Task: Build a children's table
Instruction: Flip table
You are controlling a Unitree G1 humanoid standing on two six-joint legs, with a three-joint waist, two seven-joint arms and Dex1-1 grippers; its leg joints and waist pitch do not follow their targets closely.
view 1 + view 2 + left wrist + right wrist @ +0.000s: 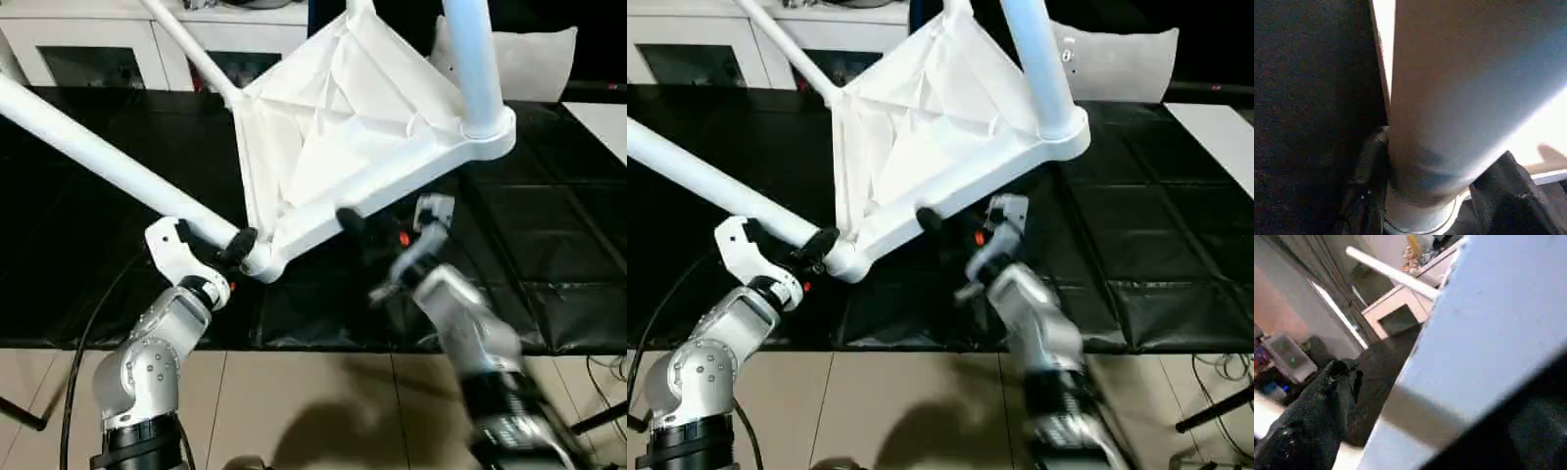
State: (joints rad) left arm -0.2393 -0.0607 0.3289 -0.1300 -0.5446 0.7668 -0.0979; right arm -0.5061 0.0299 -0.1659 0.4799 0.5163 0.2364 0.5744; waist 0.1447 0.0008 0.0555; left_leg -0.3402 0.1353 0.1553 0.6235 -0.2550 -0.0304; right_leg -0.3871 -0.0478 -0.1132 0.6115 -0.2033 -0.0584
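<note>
Left pincer (pixel 233 247) clamped on leg (pixel 98 152) near corner socket; right pincer (pixel 367 235) open, moving in toward tilted table top (pixel 343 117) near edge, above black worktop (pixel 88 264)

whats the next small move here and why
Probably keep the left grip, close the right gripper on the near rim and ease the table top down toward the black work table. The top is tilted up on edge, the left gripper clamps a leg beside its corner socket, the right gripper is still open near the rim, and three legs look seated.
</note>
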